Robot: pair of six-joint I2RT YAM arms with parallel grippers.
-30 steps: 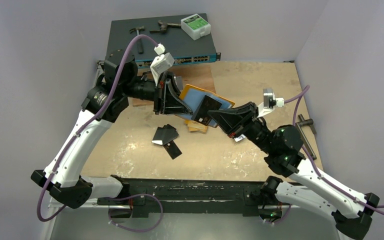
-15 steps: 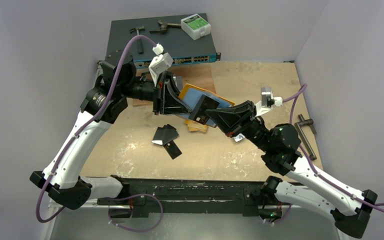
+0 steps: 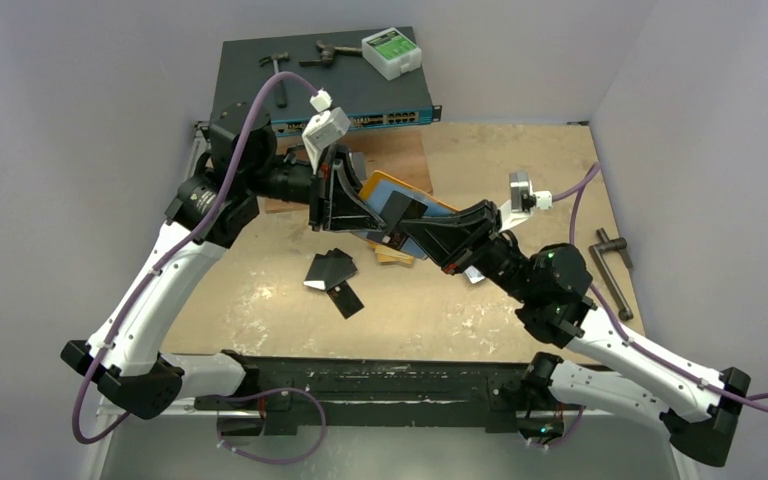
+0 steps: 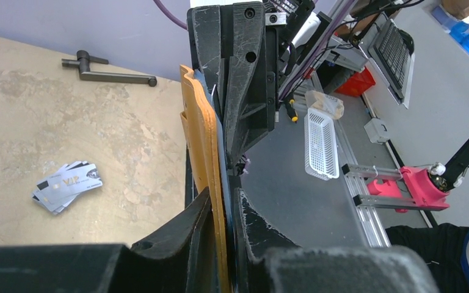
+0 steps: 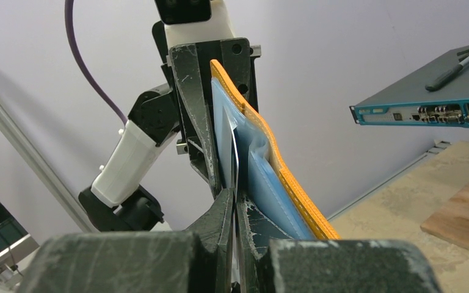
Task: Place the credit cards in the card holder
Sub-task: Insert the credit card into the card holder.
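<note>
Card holder [image 3: 380, 188] pinched narrowly in left gripper [image 4: 225, 198], open face toward right gripper [image 5: 235, 198], clamped on black credit card [image 3: 406, 210], long axis lying across it

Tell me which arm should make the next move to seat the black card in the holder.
Right. The right gripper is shut on the black card, its edge against the blue lining of the card holder; the left gripper is busy clamping that holder.
</note>
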